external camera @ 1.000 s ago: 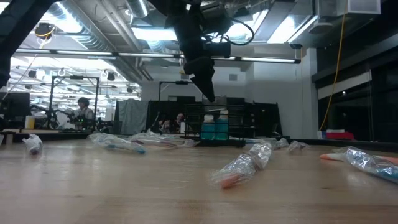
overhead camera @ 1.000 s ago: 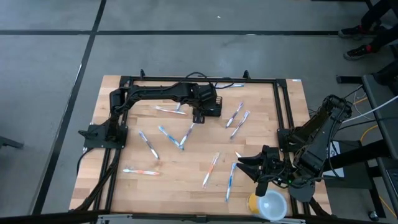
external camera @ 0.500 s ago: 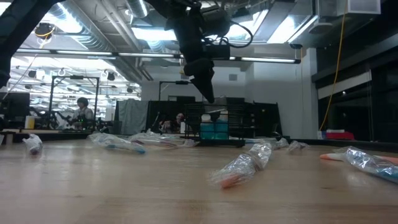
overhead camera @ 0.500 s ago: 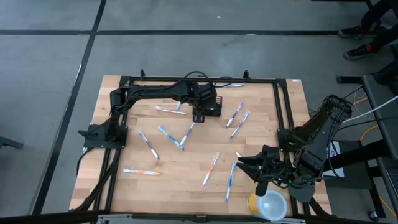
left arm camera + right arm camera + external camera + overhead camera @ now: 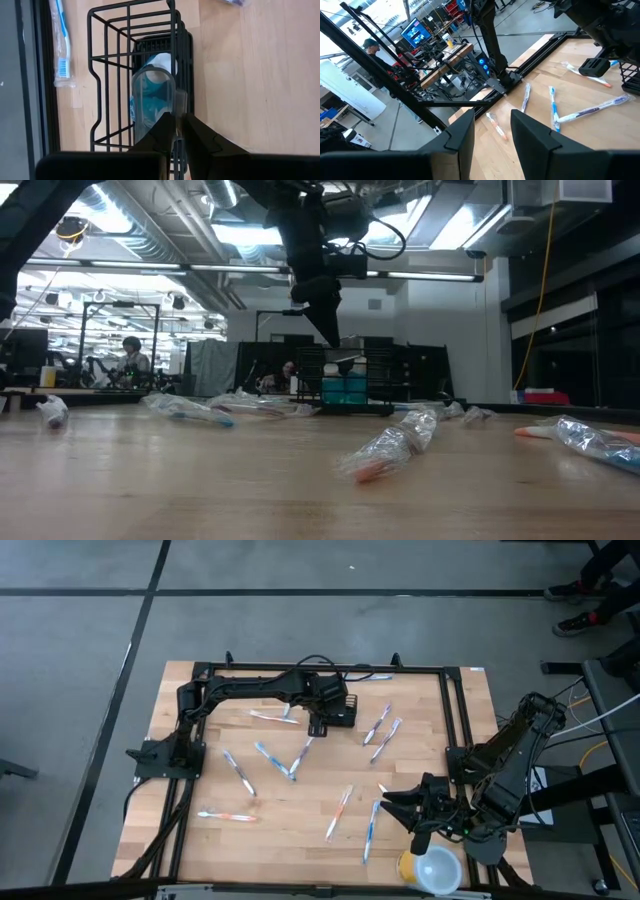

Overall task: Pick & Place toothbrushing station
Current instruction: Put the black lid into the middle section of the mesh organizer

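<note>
Above toothbrushing station [image 5: 135, 75], left claw [image 5: 176, 131] closed on a clear plastic item

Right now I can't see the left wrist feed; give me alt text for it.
The left gripper, fingers shut on a clear plastic item, hangs just above the black wire holder, which stands on the wooden table with white-capped teal bottles inside. A wrapped blue toothbrush lies outside the holder.

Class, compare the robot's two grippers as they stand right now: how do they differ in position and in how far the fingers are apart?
The left gripper hangs above the black wire holder at the table's far side; the right gripper waits near the front edge, beside the yellow cup. The left gripper is shut; the right gripper's fingers stand apart. Both are dark and two-fingered; the left holds a clear plastic item, the right nothing.
</note>
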Robot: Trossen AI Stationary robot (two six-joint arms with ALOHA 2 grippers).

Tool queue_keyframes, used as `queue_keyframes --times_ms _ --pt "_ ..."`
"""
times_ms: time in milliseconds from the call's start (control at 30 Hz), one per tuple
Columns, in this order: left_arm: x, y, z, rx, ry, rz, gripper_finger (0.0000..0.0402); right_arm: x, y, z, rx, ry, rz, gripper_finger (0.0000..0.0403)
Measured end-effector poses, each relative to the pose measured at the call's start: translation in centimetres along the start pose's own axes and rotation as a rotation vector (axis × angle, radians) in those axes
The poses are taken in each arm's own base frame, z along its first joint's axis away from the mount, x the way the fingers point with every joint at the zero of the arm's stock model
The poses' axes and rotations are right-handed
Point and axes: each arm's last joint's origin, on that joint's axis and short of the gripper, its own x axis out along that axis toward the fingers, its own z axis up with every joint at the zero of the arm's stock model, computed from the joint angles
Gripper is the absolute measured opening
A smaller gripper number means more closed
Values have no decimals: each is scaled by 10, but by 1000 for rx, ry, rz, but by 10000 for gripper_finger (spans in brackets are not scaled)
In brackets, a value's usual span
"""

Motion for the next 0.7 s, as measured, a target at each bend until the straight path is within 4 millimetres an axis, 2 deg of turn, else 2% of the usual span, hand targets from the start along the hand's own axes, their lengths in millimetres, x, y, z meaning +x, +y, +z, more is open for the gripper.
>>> queue_keyframes --times_ms 167,400,700 --pt "0 0 0 0 -1 3 28 0 0 0 1 0 0 130" --pt "1 0 0 1 0 10 85 0 0 0 -1 0 0 130" --pt "1 0 2 -11 -17 10 94 0 0 0 -1 0 1 130"
